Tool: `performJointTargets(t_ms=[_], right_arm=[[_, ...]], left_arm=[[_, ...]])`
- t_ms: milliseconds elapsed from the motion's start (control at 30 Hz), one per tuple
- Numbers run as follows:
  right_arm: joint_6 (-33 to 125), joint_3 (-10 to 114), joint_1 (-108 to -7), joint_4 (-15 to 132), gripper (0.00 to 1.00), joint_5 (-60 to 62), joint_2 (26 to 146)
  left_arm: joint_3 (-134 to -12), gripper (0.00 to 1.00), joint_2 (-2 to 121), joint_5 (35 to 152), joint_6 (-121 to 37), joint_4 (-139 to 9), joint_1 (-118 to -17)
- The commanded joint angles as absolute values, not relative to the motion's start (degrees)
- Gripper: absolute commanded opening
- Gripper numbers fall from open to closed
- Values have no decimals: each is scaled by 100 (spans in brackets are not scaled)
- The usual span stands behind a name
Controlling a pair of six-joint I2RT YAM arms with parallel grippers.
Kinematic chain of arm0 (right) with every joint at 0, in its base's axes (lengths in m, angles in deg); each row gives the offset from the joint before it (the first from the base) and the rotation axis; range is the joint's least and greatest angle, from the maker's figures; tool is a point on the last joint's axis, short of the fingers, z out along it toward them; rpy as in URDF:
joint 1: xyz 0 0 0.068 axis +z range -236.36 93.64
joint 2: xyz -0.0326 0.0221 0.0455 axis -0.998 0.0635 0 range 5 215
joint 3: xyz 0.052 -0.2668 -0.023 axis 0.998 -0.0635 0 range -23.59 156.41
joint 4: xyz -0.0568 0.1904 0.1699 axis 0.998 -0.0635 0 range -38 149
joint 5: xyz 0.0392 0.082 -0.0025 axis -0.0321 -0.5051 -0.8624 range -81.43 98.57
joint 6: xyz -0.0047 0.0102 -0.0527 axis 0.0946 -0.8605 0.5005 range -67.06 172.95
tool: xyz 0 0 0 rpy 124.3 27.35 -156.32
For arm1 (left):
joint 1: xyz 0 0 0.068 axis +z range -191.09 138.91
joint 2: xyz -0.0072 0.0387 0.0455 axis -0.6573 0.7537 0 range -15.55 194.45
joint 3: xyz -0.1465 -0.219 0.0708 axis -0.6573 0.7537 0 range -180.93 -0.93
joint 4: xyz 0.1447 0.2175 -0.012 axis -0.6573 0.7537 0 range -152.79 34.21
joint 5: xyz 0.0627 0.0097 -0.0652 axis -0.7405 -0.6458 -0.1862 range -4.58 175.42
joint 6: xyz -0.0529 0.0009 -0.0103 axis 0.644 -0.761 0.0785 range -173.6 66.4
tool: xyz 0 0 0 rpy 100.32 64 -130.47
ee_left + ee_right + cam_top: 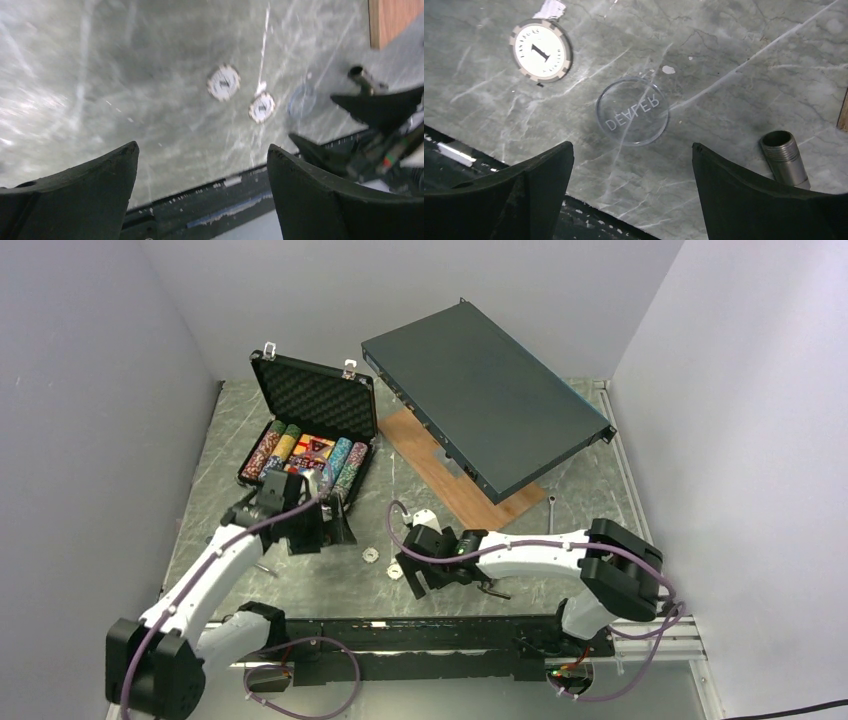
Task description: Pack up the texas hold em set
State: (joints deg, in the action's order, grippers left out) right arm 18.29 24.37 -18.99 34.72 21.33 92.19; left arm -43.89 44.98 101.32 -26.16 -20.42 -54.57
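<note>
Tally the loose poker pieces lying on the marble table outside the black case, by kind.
White round poker chips with grey edge marks: 2
Clear round plastic disc engraved DEALER: 1
Total in view: 3

Grey-green marbling, white-veined, is seen on the surface (744, 45); the white chip (540, 50) is edged grey; the black briefcase (318, 398) is lined with grey egg-crate foam.
</note>
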Motion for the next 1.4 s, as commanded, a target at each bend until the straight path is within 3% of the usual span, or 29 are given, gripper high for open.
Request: performJointTargets(t_ms=[0,300,400,767,933,1100,1367], right_arm=[[1800,2698,-1910,3541,88,2356,9429],[1718,2699,-1917,3881,74,2476,9882],[1721,2827,-1874,3891,66,2468,10056],[1990,4187,-1256,4170,46,2301,11070],[2273,4812,-1270,4243,49,2231,11433],[2286,4579,-1284,4433,74,2187,11008],[2102,3312,-1294,4282,81,2799,9244]], left_arm=[[-3846,99,3778,10548,-1898,-2319,-5984],[-4199,99,3338,10127,-1858,-1764,-6269],[-4285,99,3287,10201,-1886,-1688,-6279],[-5169,99,3033,9252,-2035,-653,-6289],[-5264,99,2603,8636,-1723,-309,-6287],[-4743,100,2187,8843,-1392,-480,-6289],[-3771,99,2444,10126,-982,-1668,-6556]])
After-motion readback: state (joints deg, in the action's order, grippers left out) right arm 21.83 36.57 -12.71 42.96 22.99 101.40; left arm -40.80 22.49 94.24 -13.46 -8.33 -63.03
